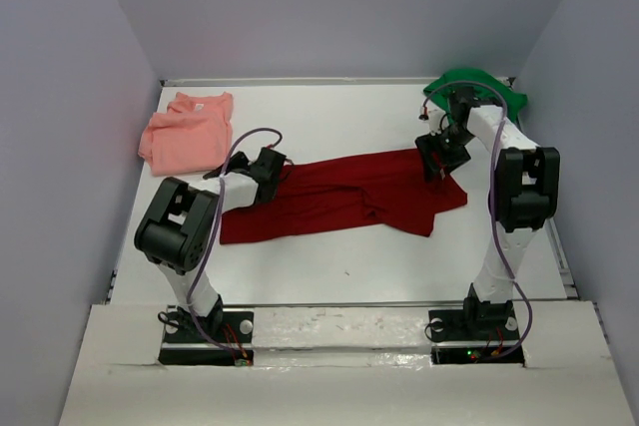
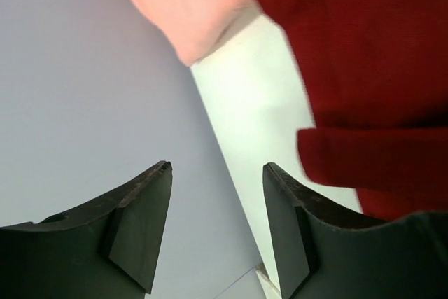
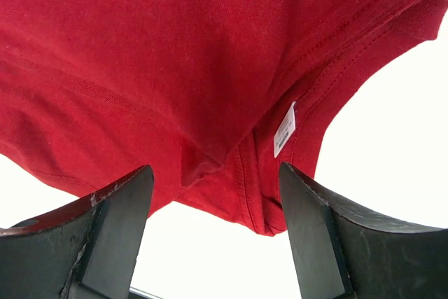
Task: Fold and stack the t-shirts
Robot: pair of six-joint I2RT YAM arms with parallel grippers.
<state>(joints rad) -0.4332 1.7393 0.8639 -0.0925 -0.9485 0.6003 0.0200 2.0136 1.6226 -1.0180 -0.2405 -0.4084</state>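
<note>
dark red cloth t-shirt: soft fine knit, matt, stitched hems
white sewn label: thin woven fabric
salmon pink cloth t-shirt: soft, matt
bright green cloth t-shirt: matt
white table: smooth, matt
right tool fingers: black, matt, plastic-looking, scuffed edges

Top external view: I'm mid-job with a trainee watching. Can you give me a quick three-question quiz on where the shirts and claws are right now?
1. True or false: the dark red t-shirt lies spread across the middle of the table, between the two arms.
2. Where is the salmon pink t-shirt? A) far left corner, B) far right corner, C) at the near edge between the arm bases.
3. Fill in: the left claw and right claw both stand ___, gripping nothing.

Key: 1 true; 2 A; 3 open.
</note>
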